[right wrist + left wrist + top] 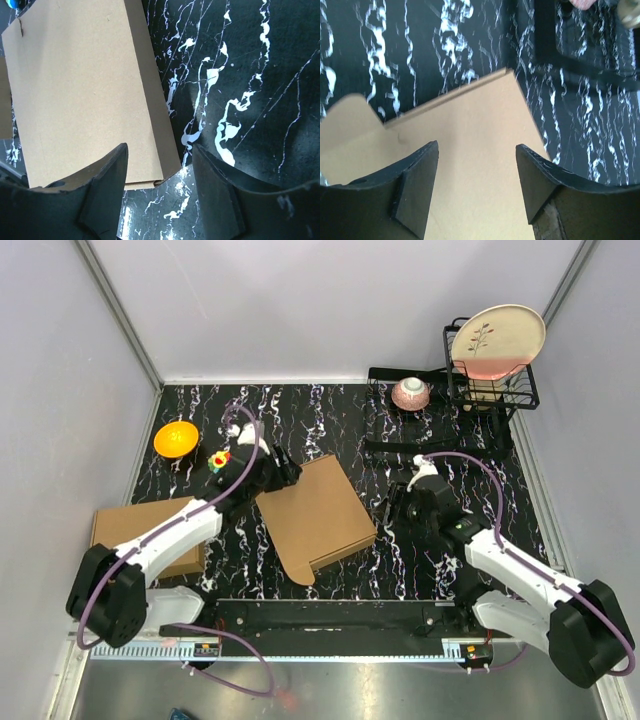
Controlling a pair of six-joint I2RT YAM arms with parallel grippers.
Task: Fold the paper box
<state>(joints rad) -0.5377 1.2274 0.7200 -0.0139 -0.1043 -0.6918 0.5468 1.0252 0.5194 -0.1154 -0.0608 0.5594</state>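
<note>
The left gripper [477, 167] has its jaws spread wide with nothing between them. It hangs over the top panel of the paper box [485, 120], close to the panel's far edge. Whether the fingertips [420, 175] touch the cardboard cannot be told.

The right gripper [160, 170] is likewise released and empty. Its gap sits over the box's right edge, with one finger [107, 180] lined up over the near corner.

From above, the box lies flat at the middle of the table, turned at an angle. It is closed into a low slab, and a rounded tab sticks out at its near-left corner.

Things around it:
- A second plain carton [125, 525] lies at the near left, apart from the box and partly under the left arm.
- An orange bowl [176, 438] sits at the far left.
- A small many-coloured object [218, 459] shows beside the left wrist.
- A pink bowl [411, 393] sits in a black tray [382, 375] at the far right.
- A patterned plate [497, 338] stands in a wire rack [495, 395] next to the tray.
- The black tray's front rim lies on the table just beyond the right gripper.
</note>
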